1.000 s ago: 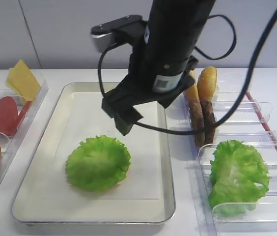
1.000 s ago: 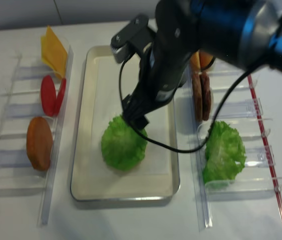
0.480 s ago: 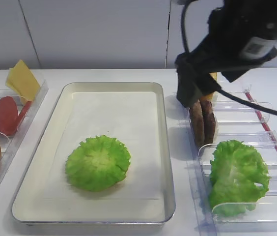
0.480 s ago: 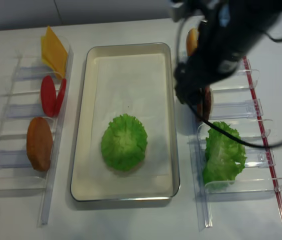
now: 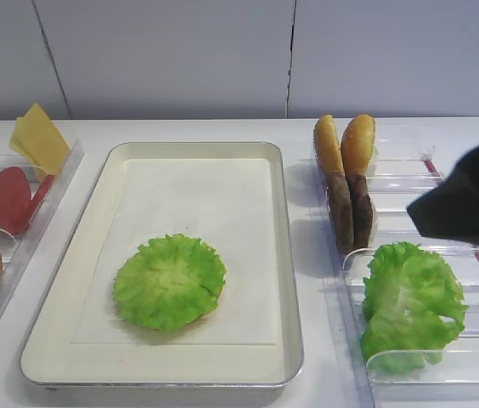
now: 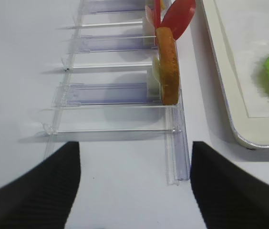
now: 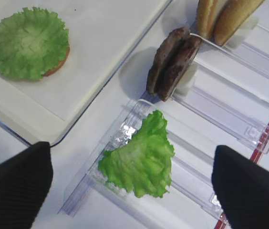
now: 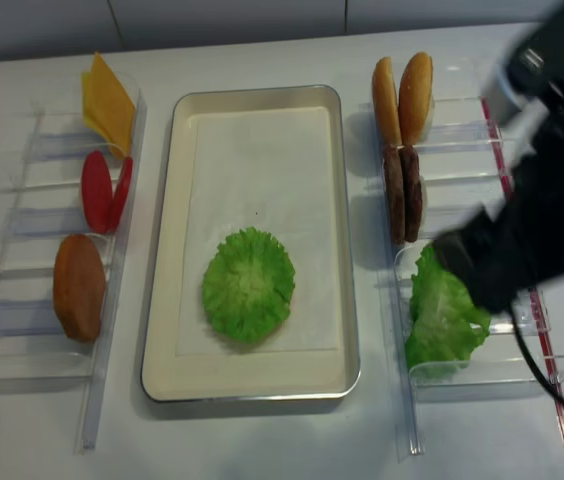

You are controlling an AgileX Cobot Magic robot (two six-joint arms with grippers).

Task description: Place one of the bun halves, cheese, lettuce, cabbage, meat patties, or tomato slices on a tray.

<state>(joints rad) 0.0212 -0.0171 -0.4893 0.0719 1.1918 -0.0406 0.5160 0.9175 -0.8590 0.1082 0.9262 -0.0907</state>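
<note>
Surface: white table [image 5: 180, 129] in front of a pale panelled wall.
Right gripper [image 7: 132, 179]: jaws spread wide, holding nothing; its two dark fingers [image 7: 15, 179] frame the wrist view from above the right-hand bins.
Below the right gripper: the bulky bunch of ruffled leaves [image 7: 139, 160] in a clear bin [image 7: 211, 112], with the meat patties [image 7: 172, 62] standing on edge beyond it.
Right arm [image 8: 532, 220]: a dark bulk over the right bins in the overhead view, only a blurred black wedge in the other high view.
Lettuce [image 5: 169, 281]: lying flat in the near half of the tray [image 5: 286, 255], on the white liner.
Under the lettuce: the right wrist view shows a brown edge, probably a bun half.
Bun halves [image 5: 344, 144]: two upright at the far end of the right bins.
Left gripper [image 6: 134, 188]: open and empty, low over bare table beside the left bins; one more bun half [image 6: 168, 71] and the tomato slices [image 6: 175, 16] stand ahead.
Cheese [image 5: 40, 138]: far left, tilted.
</note>
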